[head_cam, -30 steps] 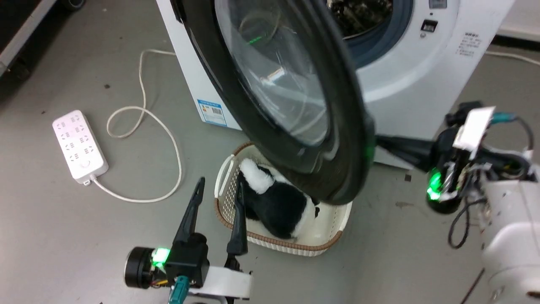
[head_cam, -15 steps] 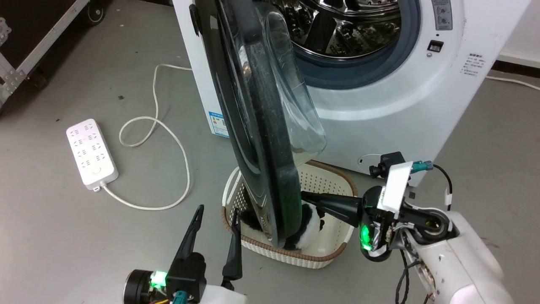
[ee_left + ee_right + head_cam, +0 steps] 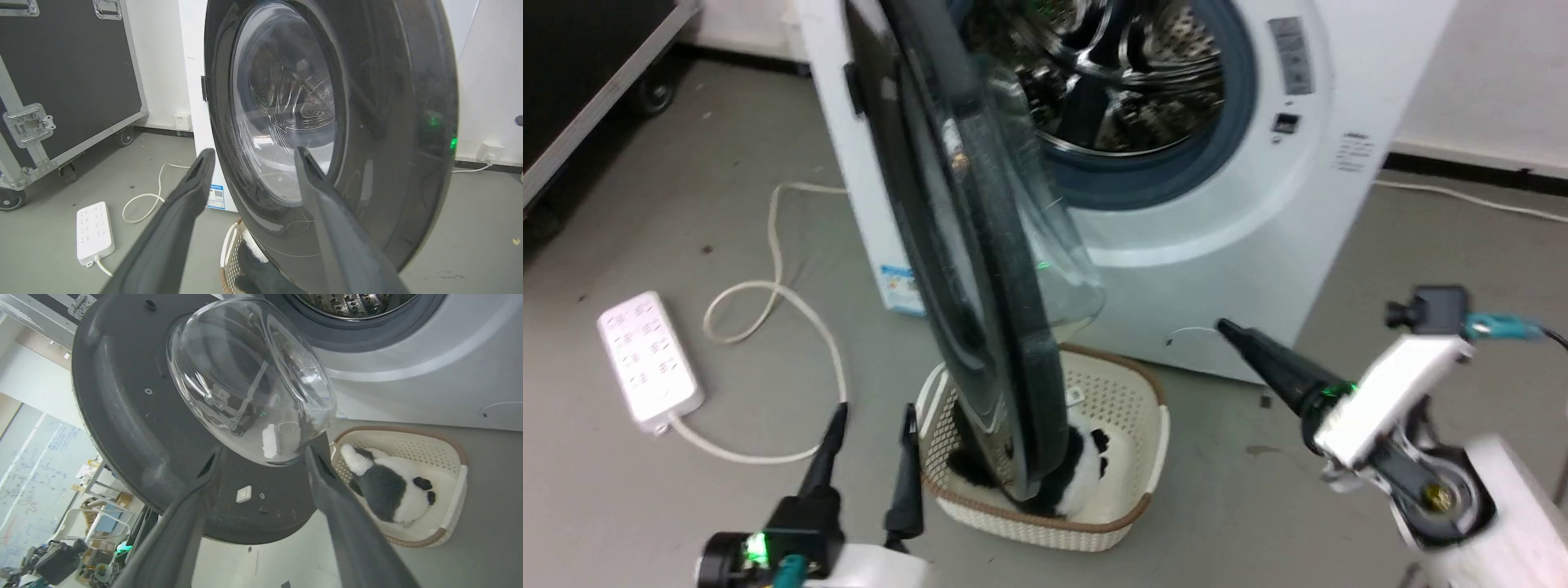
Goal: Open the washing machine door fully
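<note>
you see the washing machine door swung well out from the white washing machine, hinged on the left side of the head view and standing nearly edge-on to that camera. its clear glass bowl bulges toward the right, and the steel drum with its grey-blue ring lies open behind it. the door's lower rim hangs over a cream laundry basket with a brown rim, where a black-and-white plush toy lies. your left gripper sits low, just left of the basket, fingers apart and holding nothing. in its wrist view the glossy outer face of the door fills the space beyond the fingers. your right gripper is to the right of the basket, clear of the door, fingers spread and empty. a blue-and-white sticker with a qr code is on the machine's front at the lower left, and grey print sits on its front panel. both are too small to read. a white power strip and its cable lie on the grey floor to the left.
</note>
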Available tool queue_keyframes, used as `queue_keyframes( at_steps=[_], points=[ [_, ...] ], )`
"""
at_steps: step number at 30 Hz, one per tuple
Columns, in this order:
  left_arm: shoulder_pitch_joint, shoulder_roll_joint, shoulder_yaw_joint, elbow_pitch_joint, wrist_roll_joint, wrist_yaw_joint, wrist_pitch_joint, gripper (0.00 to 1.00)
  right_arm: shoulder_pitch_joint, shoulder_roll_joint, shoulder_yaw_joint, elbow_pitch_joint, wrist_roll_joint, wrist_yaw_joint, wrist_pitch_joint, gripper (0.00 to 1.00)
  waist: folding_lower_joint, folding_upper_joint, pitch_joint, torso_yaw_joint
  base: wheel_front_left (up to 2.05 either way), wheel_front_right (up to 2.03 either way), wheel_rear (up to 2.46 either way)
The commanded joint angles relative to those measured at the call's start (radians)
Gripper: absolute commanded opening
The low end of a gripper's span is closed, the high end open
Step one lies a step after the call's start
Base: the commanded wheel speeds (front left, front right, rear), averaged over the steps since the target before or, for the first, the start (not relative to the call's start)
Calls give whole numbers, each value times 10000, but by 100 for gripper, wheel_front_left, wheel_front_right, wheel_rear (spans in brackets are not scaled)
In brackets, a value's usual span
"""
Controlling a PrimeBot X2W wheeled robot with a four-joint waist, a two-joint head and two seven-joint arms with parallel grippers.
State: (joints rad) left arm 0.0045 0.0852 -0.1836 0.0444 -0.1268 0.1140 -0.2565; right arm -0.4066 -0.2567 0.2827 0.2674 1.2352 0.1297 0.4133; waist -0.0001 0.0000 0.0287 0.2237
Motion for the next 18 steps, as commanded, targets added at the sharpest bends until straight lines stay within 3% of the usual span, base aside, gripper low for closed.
queue_keyframes(
  at_steps=[1,5,8,12,18],
  points=[
    [169,95,87,44,-87,-115,-53,100,363,-263,59,-428,-577,10,-538,100,1,0,-252,-354,0,0,0],
    [194,354,396,119,-359,-524,-53,100,1128,-1124,147,-1530,-3217,10,-2842,100,1,0,-395,-807,0,0,0],
    [195,583,569,185,-515,-821,-53,100,1735,-1305,-274,-1984,-4878,10,-4359,100,1,0,-433,-1097,0,0,0],
    [249,766,747,250,-612,-959,-53,100,2685,-950,-1274,-2444,-6942,10,-5739,100,1,0,-466,-1425,0,0,0],
    [490,712,816,145,-584,-868,-53,100,4244,197,-2248,-3207,-9660,10,-6486,100,1,0,-478,-1844,0,0,0]
  ],
)
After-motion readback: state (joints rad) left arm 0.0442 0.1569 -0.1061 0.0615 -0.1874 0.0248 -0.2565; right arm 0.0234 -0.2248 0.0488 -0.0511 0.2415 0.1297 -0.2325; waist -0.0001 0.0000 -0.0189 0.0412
